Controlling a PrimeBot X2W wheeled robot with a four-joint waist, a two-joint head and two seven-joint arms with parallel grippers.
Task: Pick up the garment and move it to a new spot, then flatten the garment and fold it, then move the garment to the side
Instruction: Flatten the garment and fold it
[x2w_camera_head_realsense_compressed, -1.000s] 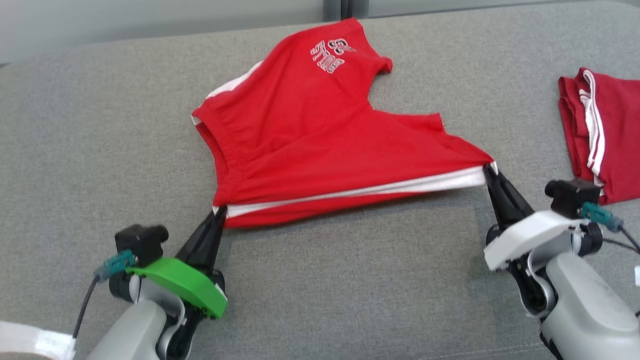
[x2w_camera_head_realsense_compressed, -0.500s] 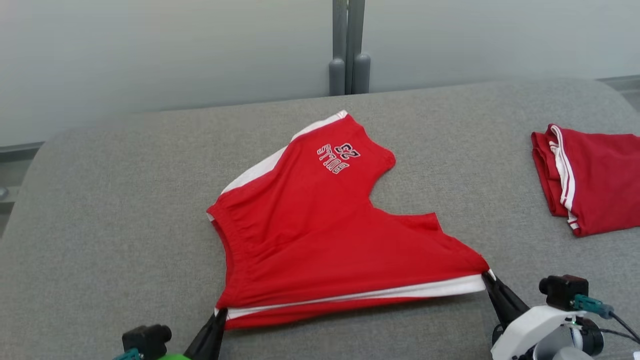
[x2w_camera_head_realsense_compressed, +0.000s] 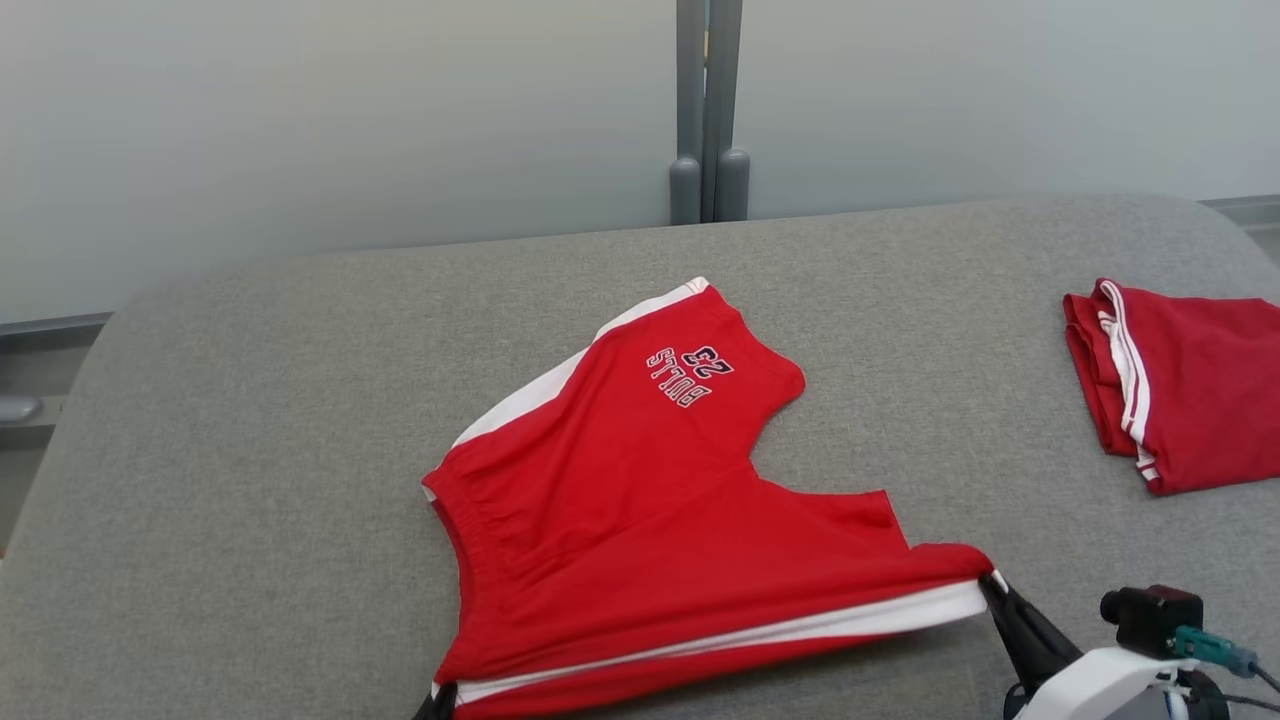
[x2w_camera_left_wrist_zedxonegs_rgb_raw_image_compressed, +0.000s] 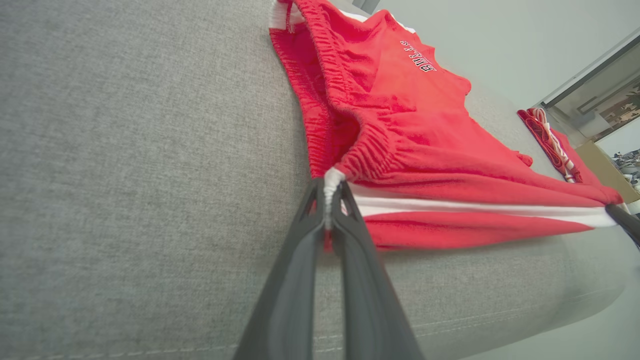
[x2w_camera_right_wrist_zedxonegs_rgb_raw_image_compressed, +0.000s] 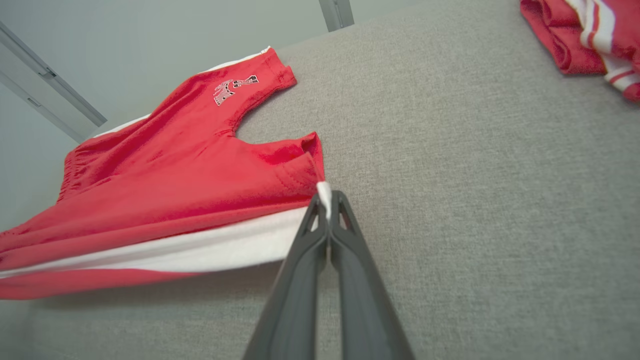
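Left tool (x2w_camera_head_realsense_compressed: 437, 707) — edge-cut, folded shorts (x2w_camera_head_realsense_compressed: 1190, 390) cropped

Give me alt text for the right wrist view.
The right tool, shut, pinches a white-striped corner of red shorts spread on a grey cushion. Another folded red garment lies at the top right.

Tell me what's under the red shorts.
Under the red shorts, only grey cushion shows beneath the lifted near edge. Farther back the cloth lies on the cushion and hides anything beneath.
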